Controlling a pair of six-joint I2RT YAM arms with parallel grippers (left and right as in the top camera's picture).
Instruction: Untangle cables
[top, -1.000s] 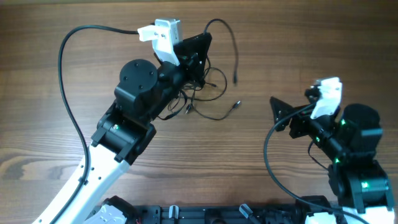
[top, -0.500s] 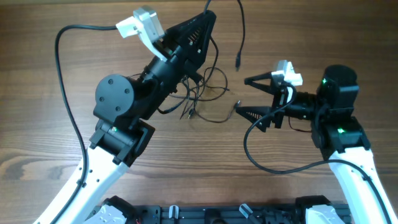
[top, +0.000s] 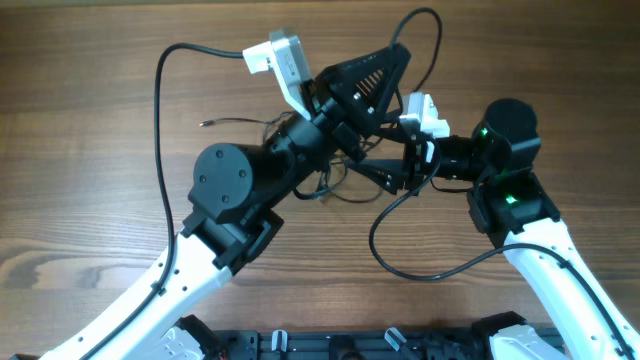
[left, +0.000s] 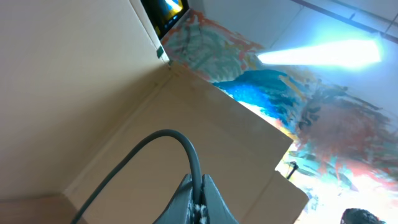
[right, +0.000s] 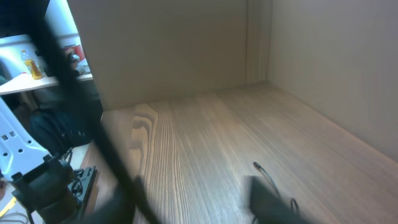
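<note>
At the centre of the worktop (top: 90, 230), most of the tangle of cables (left: 163, 132) is hidden beneath the left arm (top: 225, 185). One loop arcs clear on the far side, and a loose end lies to the left. The right wrist view is motion-blurred. The worktop is wood-grained and enclosed by plain beige panels (right: 168, 43). The cables are thin and black. The left gripper (top: 398, 52) points upward, its jaws together and clamped on a cable. The right gripper (right: 200, 200) jaws stand apart, near the tangle.
</note>
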